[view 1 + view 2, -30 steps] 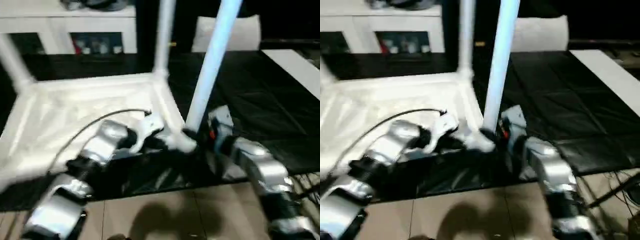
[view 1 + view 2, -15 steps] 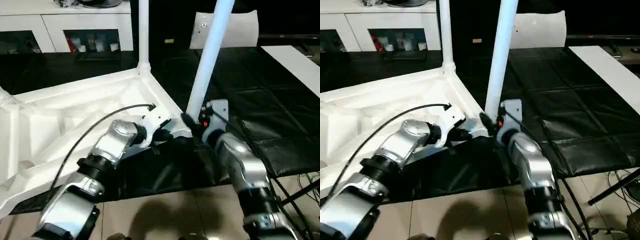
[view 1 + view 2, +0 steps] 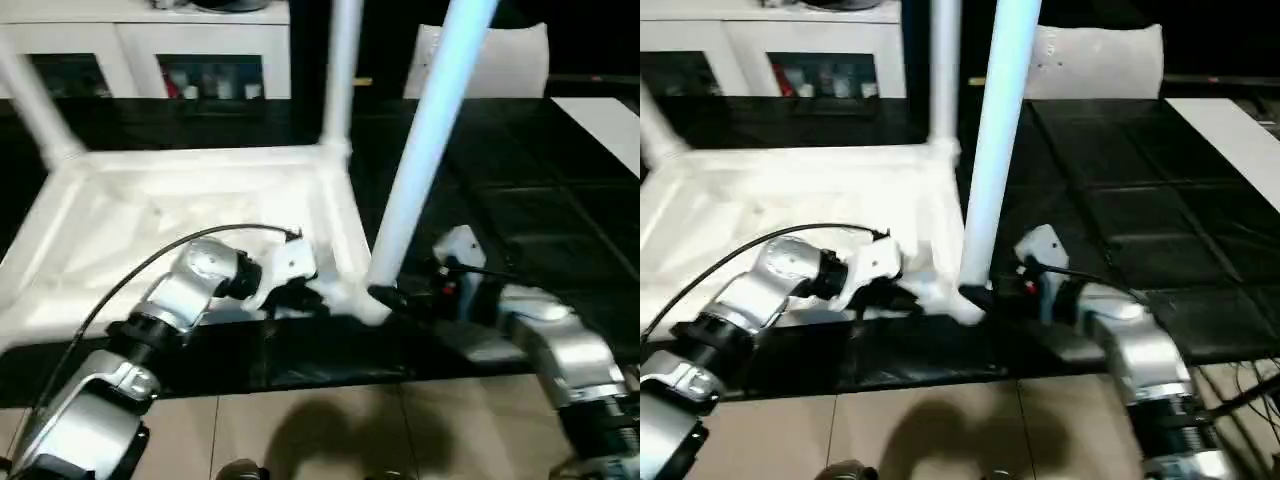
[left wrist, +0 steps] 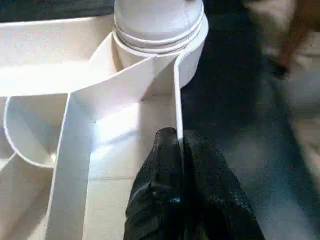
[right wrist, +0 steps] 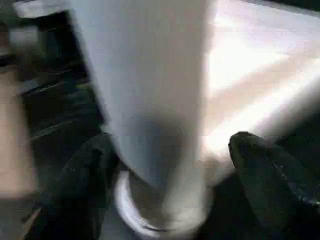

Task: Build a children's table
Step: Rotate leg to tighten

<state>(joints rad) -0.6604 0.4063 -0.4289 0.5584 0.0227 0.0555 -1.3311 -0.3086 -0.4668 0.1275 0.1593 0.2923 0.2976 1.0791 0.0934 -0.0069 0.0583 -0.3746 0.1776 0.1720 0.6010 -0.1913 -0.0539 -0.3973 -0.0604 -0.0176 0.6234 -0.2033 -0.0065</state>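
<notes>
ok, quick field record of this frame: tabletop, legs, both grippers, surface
tabletop: white tabletop lying ribbed underside up on the black mat
legs: near leg standing in the near right corner socket; two more legs upright at the far corners
left gripper: left gripper shut on the tabletop's rim wall beside that socket
right gripper: right gripper open, one finger either side of the near leg's base
background: white cabinet

The right gripper [image 5: 170, 165] jaws have spread apart around the leg [image 3: 420, 170].
</notes>
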